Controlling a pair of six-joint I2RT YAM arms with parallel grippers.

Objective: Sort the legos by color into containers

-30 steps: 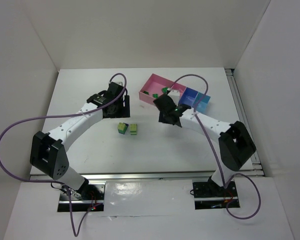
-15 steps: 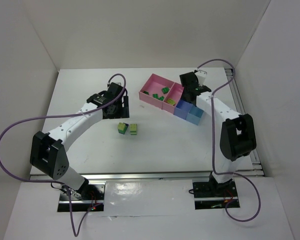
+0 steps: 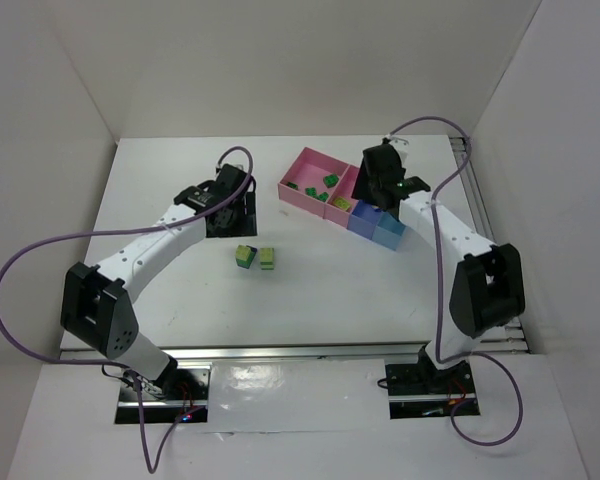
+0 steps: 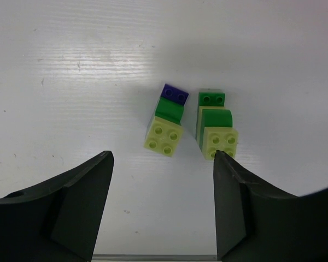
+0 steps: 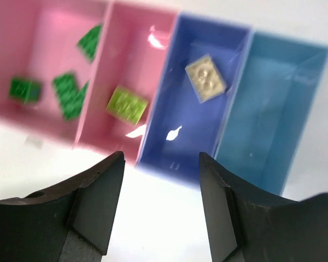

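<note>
Two small stacks of legos stand on the white table: one lime, green and blue (image 4: 165, 121) (image 3: 244, 256), the other lime and green (image 4: 216, 130) (image 3: 268, 259). My left gripper (image 4: 163, 158) (image 3: 230, 212) hovers open just behind them, holding nothing. The containers form a row: a pink bin (image 5: 46, 52) (image 3: 305, 170) with green legos (image 5: 65, 94), a second pink bin (image 5: 139, 52) with a lime brick (image 5: 127, 103), a dark blue bin (image 5: 180, 120) (image 3: 364, 221) with a cream brick (image 5: 206, 78), and a bare light blue bin (image 5: 276, 109) (image 3: 391, 234). My right gripper (image 5: 161, 158) (image 3: 373, 190) hangs open over the row.
White walls close in the table on the left, back and right. A metal rail (image 3: 475, 200) runs along the table's right edge. Purple cables (image 3: 40, 250) loop from both arms.
My right arm swung from in front of the bins up over their far side and its jaws opened; a cream brick now lies in the dark blue bin. The left gripper barely moved.
</note>
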